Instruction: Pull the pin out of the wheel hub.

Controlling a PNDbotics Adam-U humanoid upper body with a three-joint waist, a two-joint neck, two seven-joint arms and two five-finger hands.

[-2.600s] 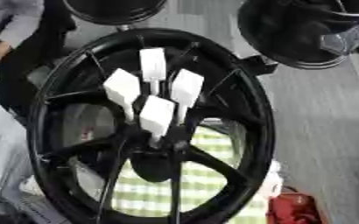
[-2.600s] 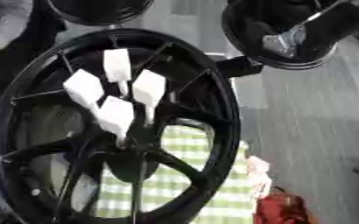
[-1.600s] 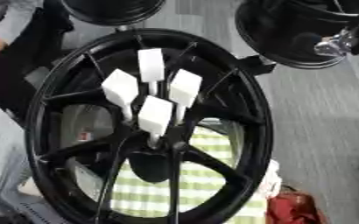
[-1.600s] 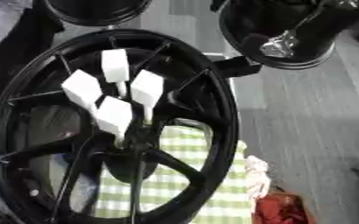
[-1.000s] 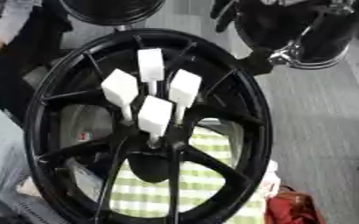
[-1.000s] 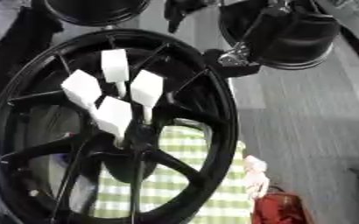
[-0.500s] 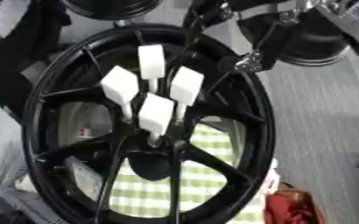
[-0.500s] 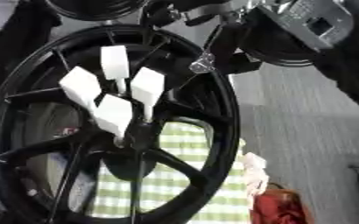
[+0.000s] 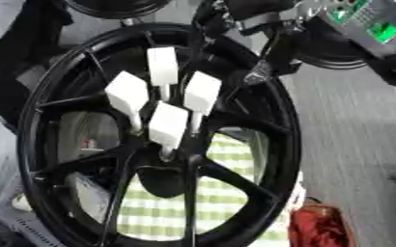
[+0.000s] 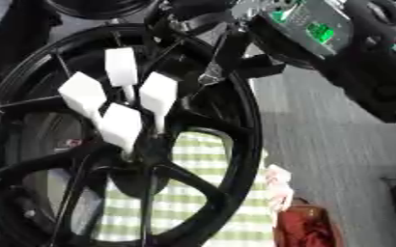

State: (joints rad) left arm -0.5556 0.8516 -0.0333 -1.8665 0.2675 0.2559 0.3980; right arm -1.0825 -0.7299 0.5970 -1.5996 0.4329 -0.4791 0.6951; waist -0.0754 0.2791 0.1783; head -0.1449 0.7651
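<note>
Black wheel hub (image 9: 261,111) lies flat, filling most of the view, spokes radiating from a centre bore low in the middle. It rests on a green-and-white checked cloth (image 9: 227,193) that shows through the gaps between the spokes.

Four white pins with flat block-shaped heads stand at the centre of the hub, clustered close together. Far pin (image 9: 162,67) upright, nearest the hub's far rim. Left pin (image 9: 127,94) and right pin (image 9: 202,92) sit just beside it, one on each side. Near pin (image 9: 168,125) stands closest to the centre bore. All four have their thin stems down in the hub; none is lifted clear.

Right hand (image 9: 273,53) comes in from the far right, over the hub's far rim. It hangs above the rim, just to the right of the right pin, near it but apart from it. Black fingers (image 10: 222,53) point downward toward the spokes and are partly extended; they enclose nothing. Silver tip visible at the lower end of one finger. Forearm behind it carries an exposed green circuit board (image 10: 307,21).

Left hand does not show in either view.

Red object (image 9: 319,226) lies by the hub's near right edge; cannot tell what it is. A second dark wheel (image 9: 117,6) sits beyond the far rim.
</note>
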